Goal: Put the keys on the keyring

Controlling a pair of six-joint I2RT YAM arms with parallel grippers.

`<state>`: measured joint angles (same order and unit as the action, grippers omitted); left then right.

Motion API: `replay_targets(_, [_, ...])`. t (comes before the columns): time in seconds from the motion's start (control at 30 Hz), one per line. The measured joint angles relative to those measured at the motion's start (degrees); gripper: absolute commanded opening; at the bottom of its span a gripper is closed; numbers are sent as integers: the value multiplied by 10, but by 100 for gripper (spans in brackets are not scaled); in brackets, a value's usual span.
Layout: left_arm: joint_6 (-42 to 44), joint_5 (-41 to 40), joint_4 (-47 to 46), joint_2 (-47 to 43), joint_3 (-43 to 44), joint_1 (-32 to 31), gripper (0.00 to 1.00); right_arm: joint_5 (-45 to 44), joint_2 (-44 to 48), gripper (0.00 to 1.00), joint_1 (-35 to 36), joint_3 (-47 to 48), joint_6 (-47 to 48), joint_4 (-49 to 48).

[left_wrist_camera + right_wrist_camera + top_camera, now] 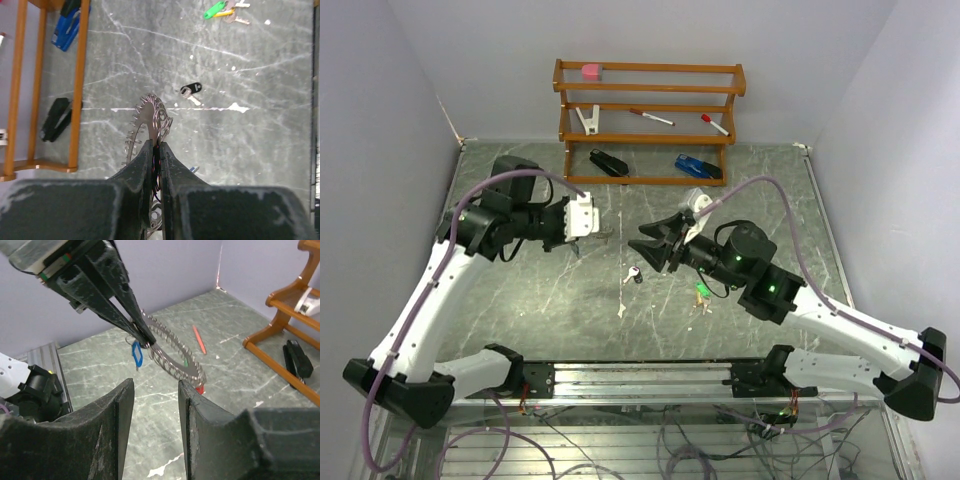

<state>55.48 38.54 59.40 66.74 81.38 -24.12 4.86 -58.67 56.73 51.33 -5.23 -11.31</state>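
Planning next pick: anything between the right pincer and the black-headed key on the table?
Nothing visible. The black-headed key lies alone on bare table, close by the open, empty right pincer. The keyring, clamped in the left pincer, hangs off to the side.

Your worktop (550,310) is dark grey-green, veined white. The keyring (172,347) is silver with a blue tag (136,353). On the worktop: one black-headed key (191,89), one green-tagged key (215,9), one yellow-tagged key. Your left pincer (157,145) and right pincer (156,385) are black. The far rack (650,68) is orange-brown wood.
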Motion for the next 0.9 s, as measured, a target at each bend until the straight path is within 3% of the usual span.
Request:
replay_targets(0.57, [228,-28,-103,-168,-155,-19,7,-32,-27,40,-2,-39,-52,30])
replay_targets(0.73, [238,-34,-106,-160,-156,-20,7,-36,-41,39,-8,-39,-61,35])
replay_targets(0.9, [164,-45,-113,-113,-141,-21,7,-43,-48,37,-41,-44,-91,67])
